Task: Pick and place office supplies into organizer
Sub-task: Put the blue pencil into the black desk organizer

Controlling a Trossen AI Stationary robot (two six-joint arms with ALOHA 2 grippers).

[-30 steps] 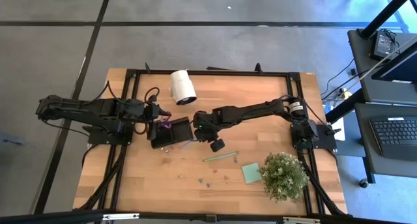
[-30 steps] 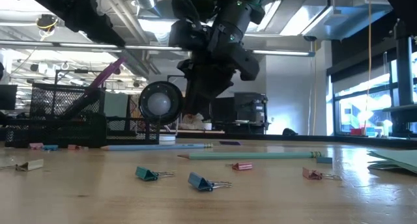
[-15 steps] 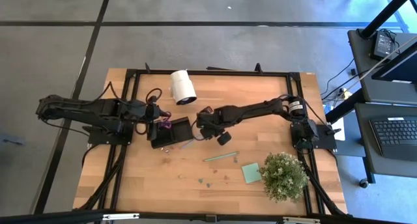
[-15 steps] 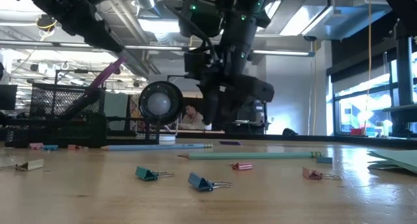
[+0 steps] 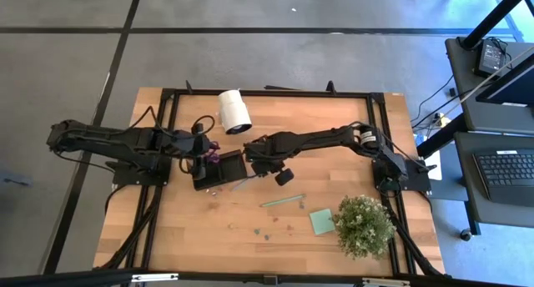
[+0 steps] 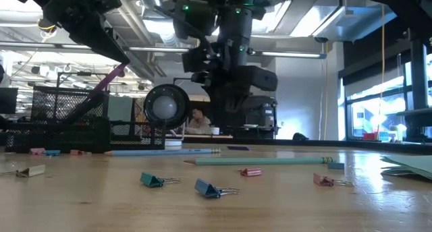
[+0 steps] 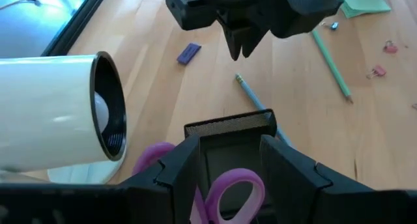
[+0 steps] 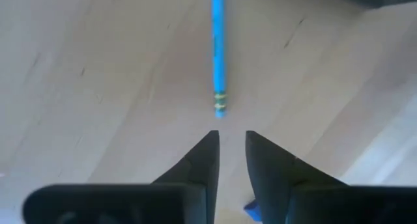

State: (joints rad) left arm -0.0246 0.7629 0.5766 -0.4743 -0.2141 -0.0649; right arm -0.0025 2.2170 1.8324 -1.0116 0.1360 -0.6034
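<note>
The black mesh organizer sits left of the table's middle, and purple-handled scissors stick up out of it. My left gripper is at the organizer's left end, part open above it. My right gripper points down just right of the organizer, above the eraser end of a blue pencil. Its fingers stand a narrow gap apart with nothing between them. A green pencil, a light green sticky-note pad, a small purple piece and small clips lie on the wood. My left gripper has the organizer's end below its two fingers, which are clear of the mesh walls. It comes slanting down from the table's left. The organizer rests on the table.
A white lamp stands on its base just beyond the organizer, toward the far edge. A bushy potted plant stands at the near right. Bare wood lies between the green pencil and the near edge, apart from the clips.
My right gripper has tipped over to point more steeply down at the table beside the organizer, staying at about the same height. The organizer, scissors and pencils have not moved.
</note>
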